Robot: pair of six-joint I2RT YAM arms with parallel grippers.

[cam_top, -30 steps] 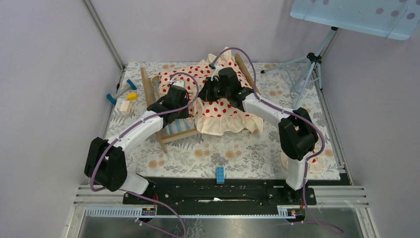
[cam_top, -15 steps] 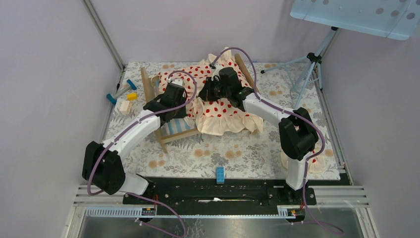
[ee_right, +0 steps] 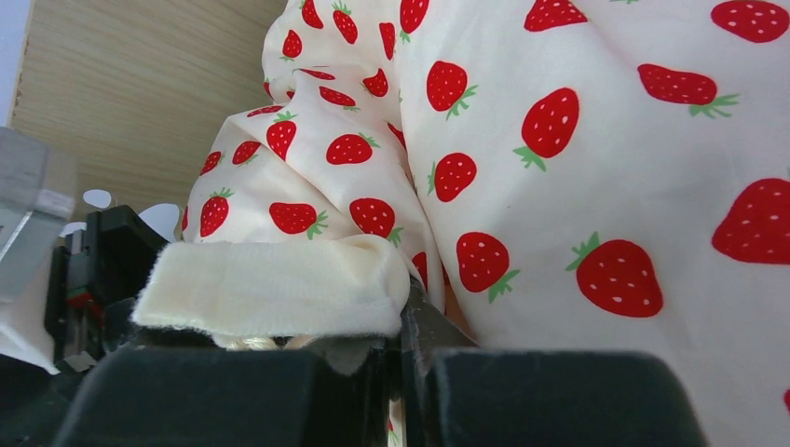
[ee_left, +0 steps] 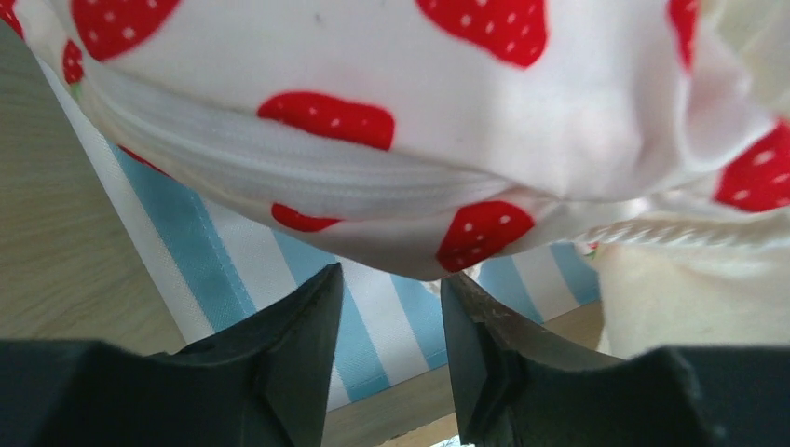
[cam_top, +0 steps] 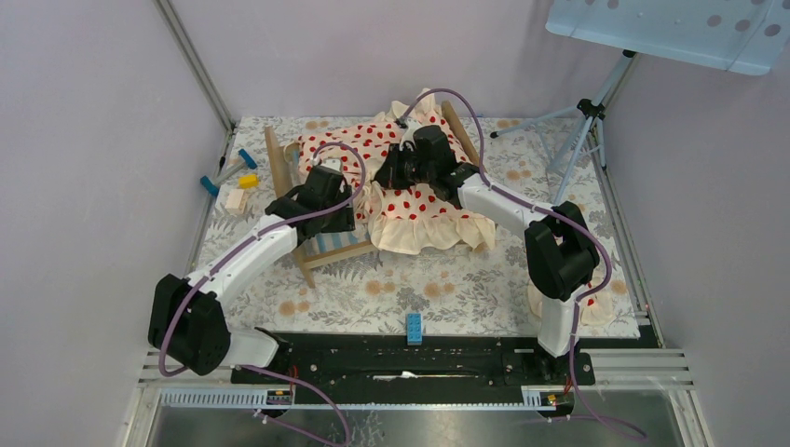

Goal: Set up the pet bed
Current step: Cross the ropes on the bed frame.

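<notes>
Both over pet bed [cam_top: 276, 163], left gripper [ee_left: 387, 289] parted, empty, right gripper [ee_right: 396, 321] pinching blanket [cam_top: 424, 223] hem

The left arm [cam_top: 250, 256] is stretched from lower left toward centre frame, and the left gripper [ee_left: 389, 279] is held with fingers parted. The right arm [cam_top: 508, 209] is bent inward from the right, the right gripper [ee_right: 401, 321] clamped on a blanket [ee_right: 270, 289] fold.
</notes>
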